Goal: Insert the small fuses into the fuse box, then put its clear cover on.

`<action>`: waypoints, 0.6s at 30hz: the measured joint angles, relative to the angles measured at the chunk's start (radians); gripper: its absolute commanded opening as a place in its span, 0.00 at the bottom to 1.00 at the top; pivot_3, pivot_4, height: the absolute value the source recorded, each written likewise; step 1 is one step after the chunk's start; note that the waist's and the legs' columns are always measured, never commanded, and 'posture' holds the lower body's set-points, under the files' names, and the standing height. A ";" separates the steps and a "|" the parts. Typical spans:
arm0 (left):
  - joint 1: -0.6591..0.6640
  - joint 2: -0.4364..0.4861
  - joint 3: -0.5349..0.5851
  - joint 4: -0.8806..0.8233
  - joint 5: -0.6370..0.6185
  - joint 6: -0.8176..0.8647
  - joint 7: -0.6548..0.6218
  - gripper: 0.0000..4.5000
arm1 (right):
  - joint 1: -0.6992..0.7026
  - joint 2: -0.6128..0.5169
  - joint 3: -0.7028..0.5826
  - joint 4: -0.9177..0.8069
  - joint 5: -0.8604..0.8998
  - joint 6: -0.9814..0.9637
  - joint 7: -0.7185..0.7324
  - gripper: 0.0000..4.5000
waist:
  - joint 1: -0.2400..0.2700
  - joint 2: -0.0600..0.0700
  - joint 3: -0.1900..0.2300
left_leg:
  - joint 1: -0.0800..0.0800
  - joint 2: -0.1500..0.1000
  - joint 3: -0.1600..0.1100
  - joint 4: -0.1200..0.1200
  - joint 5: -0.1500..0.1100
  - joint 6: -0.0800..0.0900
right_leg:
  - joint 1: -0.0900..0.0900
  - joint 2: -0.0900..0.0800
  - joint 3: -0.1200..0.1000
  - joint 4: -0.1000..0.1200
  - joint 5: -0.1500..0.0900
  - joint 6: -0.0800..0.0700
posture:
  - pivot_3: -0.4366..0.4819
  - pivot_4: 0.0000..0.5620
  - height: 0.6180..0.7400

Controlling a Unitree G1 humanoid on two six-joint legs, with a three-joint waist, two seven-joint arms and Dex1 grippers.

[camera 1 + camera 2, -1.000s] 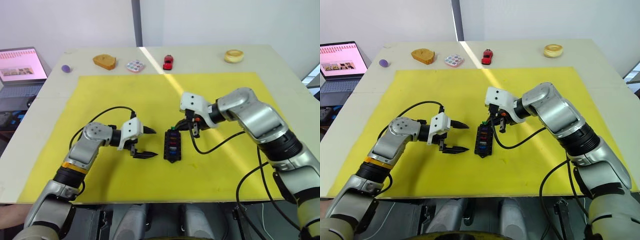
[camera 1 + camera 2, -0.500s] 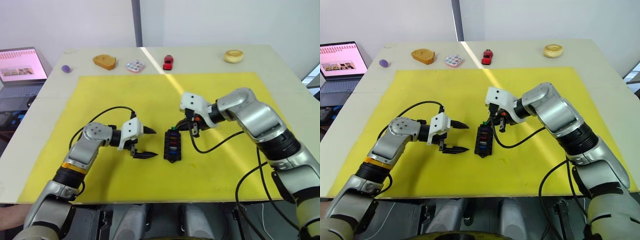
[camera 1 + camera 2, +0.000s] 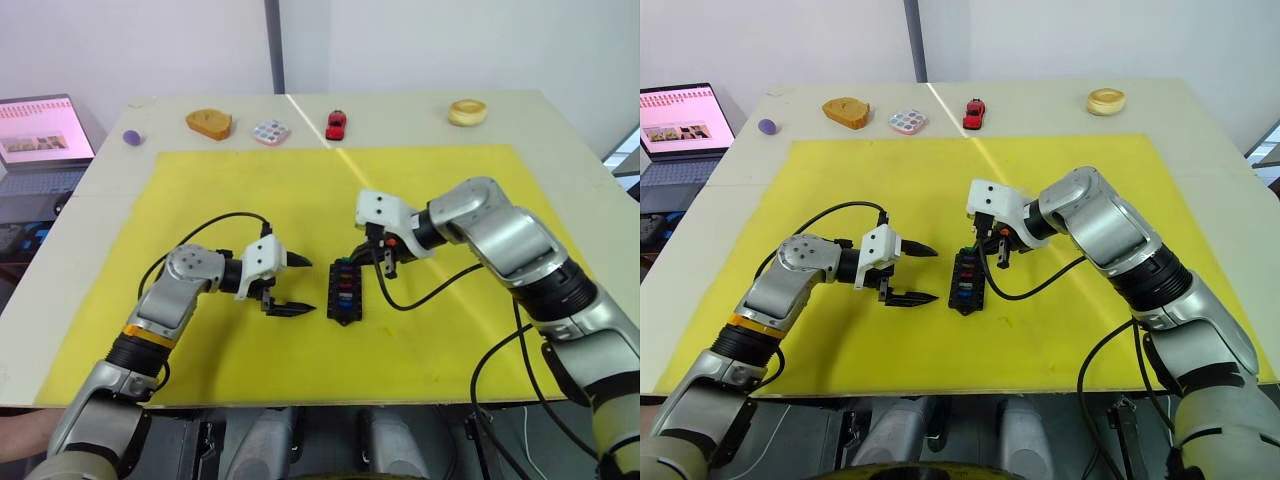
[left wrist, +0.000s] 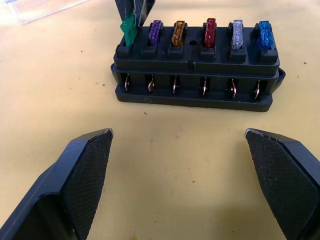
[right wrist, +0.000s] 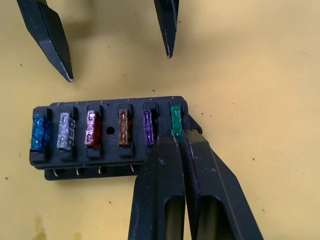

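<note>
The black fuse box (image 3: pixel 345 292) lies on the yellow mat between my two grippers. Five small fuses stand in its near row: blue (image 5: pixel 39 132), grey (image 5: pixel 65 131), red (image 5: pixel 92 129), amber (image 5: pixel 123 127) and purple (image 5: pixel 148 127). A green fuse (image 5: pixel 175 118) stands in the end slot, a little higher and tilted. My right gripper (image 5: pixel 179 137) is shut on it from above. My left gripper (image 3: pixel 312 287) stands open just left of the box, with nothing between its fingers (image 4: pixel 87 165). An edge of the clear cover (image 4: pixel 40 6) lies on the mat beyond the box.
Along the table's far edge sit a purple ball (image 3: pixel 131 137), a brown block (image 3: pixel 209 123), a dotted disc (image 3: pixel 271 131), a red toy car (image 3: pixel 336 124) and a tan ring (image 3: pixel 467 111). A laptop (image 3: pixel 40 130) stands off the table's left corner.
My right gripper has shifted slightly left and down over the far end of the fuse box with the green fuse. The left arm has not moved.
</note>
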 measured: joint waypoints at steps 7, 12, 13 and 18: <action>0.000 -0.001 0.000 0.000 0.000 0.000 0.006 0.99 | -0.038 0.016 0.027 0.019 -0.012 0.042 -0.001 0.00 | 0.000 0.000 0.000 | 0.000 0.000 0.000 0.000 0.000 0.000 | 0.000 0.000 0.000 0.000 0.000 0.000 | 0.48 0.27 1.00; 0.000 -0.001 0.000 0.000 0.000 0.000 0.008 0.99 | -0.083 0.016 0.028 0.018 -0.009 0.079 0.011 0.00 | -0.001 0.000 0.000 | 0.000 0.000 0.000 0.000 0.000 0.000 | 0.000 0.000 0.000 0.000 0.000 0.000 | 0.48 0.27 1.00; 0.000 -0.001 0.000 0.000 0.000 0.000 0.008 0.99 | -0.092 0.016 0.028 0.018 -0.009 0.090 0.013 0.00 | -0.001 0.000 0.000 | 0.000 0.000 0.000 0.000 0.000 0.000 | -0.001 0.000 0.000 0.000 0.000 0.000 | 0.48 0.27 1.00; 0.000 -0.001 0.000 0.000 0.000 0.000 0.009 0.99 | -0.109 0.016 0.041 0.019 -0.009 0.119 0.024 0.00 | 0.000 0.000 0.000 | 0.000 0.000 0.000 0.000 0.000 0.000 | -0.001 0.000 0.000 0.000 0.000 0.000 | 0.48 0.27 1.00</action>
